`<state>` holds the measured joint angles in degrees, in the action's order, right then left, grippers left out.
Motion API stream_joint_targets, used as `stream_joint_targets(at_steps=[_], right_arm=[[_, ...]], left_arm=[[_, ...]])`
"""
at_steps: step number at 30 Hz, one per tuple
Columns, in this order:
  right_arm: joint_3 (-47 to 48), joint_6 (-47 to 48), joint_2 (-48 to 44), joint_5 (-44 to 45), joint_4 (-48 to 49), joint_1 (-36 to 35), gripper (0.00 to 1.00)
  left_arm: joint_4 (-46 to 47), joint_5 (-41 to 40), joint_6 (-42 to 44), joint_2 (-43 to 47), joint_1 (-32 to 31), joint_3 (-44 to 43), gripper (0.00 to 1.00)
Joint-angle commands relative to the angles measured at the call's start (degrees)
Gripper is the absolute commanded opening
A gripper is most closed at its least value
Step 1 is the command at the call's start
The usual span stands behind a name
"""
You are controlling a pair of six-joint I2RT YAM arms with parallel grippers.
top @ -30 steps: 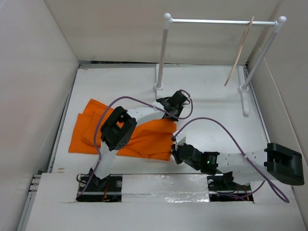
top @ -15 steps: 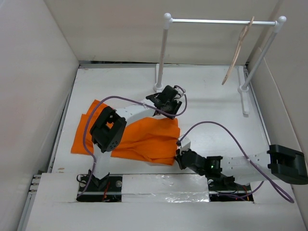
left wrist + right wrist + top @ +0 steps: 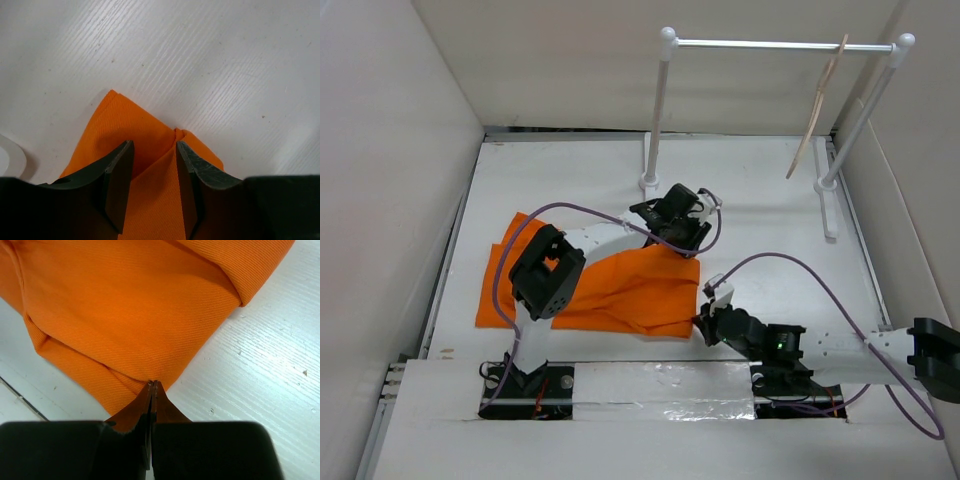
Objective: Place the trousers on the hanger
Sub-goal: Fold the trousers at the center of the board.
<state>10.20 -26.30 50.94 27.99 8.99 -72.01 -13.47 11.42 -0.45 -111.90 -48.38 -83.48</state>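
My right hand is pressed together on only the very edge of the trousers, so a harder pull could slip the cloth out. My left hand is part open over a fold at a corner. If the two pull unevenly, the cloth bunches further. The trousers lie on the worktop, left of centre in the top view and well apart from the hanger on the rack at upper right. Compared with a second ago, the cloth's right edge and both hands sit further right.
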Motion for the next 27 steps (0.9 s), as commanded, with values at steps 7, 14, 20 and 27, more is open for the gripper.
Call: stream_joint_targets(at_steps=[7,14,20,27], right_arm=[[0.7,1.0,4.2,-1.3,0.5,0.3,0.0],[1.2,1.4,4.4,-0.9,1.1,0.3,0.0],[1.1,1.0,4.3,-0.4,0.1,0.3,0.0],[1.1,1.2,3.4,0.0,-1.0,0.8,0.0]], left_arm=[[-2.6,7.5,3.2,-4.8,-0.3,-6.8,0.37],[-6.3,5.5,4.3,-8.2,-0.8,-10.1,0.31],[-7.0,10.5,5.1,-8.2,-1.4,-10.7,0.14],[-8.1,12.1,4.2,-8.3,-1.4,-12.8,0.43]])
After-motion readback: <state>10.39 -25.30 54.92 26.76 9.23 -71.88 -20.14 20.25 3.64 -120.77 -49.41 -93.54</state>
